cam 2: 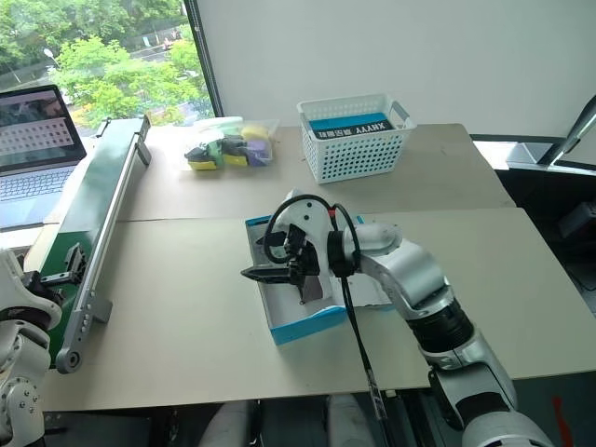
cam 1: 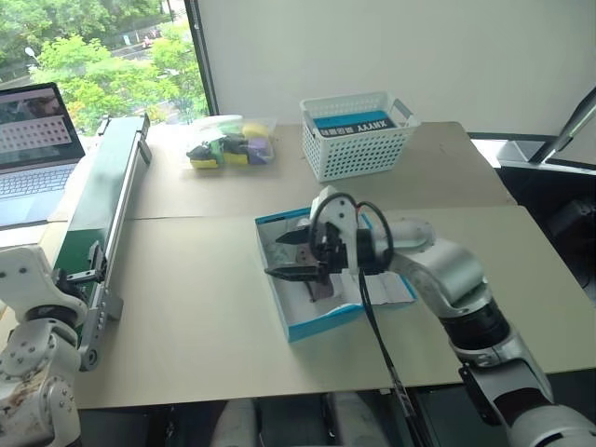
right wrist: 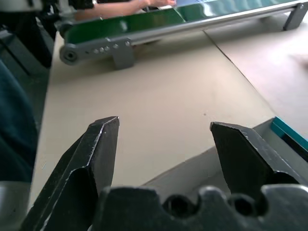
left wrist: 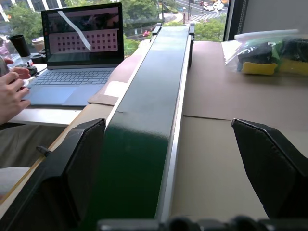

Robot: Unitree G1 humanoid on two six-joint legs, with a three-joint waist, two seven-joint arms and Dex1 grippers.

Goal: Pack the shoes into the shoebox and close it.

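Observation:
The blue shoebox (cam 1: 317, 324) lies open in the middle of the table, its white inside facing up. My right gripper (cam 1: 277, 255) hovers over the box's left half, fingers pointing left and open, with nothing between them. In the right wrist view the open right gripper (right wrist: 163, 130) looks past the box's rim (right wrist: 284, 132) across bare table. A small grey patch (cam 1: 323, 288) shows inside the box under the gripper; I cannot tell whether it is one of the shoes. My left gripper (left wrist: 168, 122) stands open at the table's left, facing along the green conveyor.
A green conveyor (cam 1: 102, 200) runs along the table's left side, with a laptop (cam 1: 33, 140) beyond it and a person's hand (left wrist: 9, 94) at its keyboard. A white lattice basket (cam 1: 357, 135) and a clear bag of small items (cam 1: 228, 144) sit at the back.

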